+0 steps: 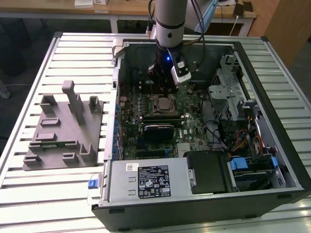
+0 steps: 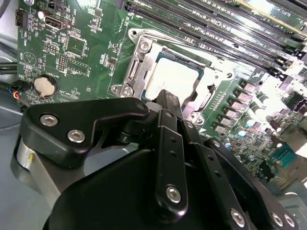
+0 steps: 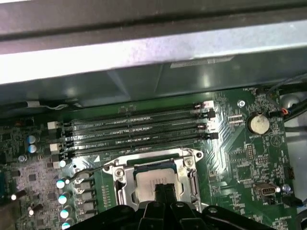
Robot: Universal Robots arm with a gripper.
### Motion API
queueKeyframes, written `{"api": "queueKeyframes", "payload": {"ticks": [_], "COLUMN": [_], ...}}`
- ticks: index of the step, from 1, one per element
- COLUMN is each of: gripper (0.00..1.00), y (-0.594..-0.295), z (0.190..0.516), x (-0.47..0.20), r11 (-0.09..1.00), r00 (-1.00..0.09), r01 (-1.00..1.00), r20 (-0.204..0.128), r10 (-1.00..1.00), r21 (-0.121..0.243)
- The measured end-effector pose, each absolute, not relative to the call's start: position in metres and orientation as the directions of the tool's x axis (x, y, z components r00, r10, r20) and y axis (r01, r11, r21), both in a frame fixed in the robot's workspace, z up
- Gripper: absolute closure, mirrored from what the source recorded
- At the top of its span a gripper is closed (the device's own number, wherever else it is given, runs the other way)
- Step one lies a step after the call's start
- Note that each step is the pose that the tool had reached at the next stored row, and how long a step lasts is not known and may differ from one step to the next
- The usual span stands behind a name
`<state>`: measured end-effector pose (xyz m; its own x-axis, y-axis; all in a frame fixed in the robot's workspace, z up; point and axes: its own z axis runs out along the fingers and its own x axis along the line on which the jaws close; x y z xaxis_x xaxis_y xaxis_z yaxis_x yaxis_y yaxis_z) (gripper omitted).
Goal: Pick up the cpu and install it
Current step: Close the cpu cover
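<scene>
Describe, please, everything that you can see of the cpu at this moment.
The cpu is a small flat square chip with a pale silver, metal-looking top and a thin lighter rim. It lies flat inside the metal socket frame on the green motherboard, next to the memory slots, in the open computer case. The gripper, its fingers together, hides part of one edge in both wrist views; whether it touches the chip cannot be told.

cpu (image 2: 175, 79) in socket (image 2: 135, 67); fixture (image 1: 60, 128) beside case (image 1: 194, 213)
</scene>
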<state>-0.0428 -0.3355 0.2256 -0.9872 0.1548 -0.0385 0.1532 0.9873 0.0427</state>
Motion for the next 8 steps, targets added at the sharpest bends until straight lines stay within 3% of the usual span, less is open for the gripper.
{"api": "queueKeyframes", "payload": {"ticks": [8], "gripper": [0.89], "y": [-0.3359], "z": [0.2243], "x": [-0.0428], "r11": [0.987], "r00": [-0.988], "r01": [0.154], "r20": [-0.021], "r10": [0.154], "r21": [0.038]}}
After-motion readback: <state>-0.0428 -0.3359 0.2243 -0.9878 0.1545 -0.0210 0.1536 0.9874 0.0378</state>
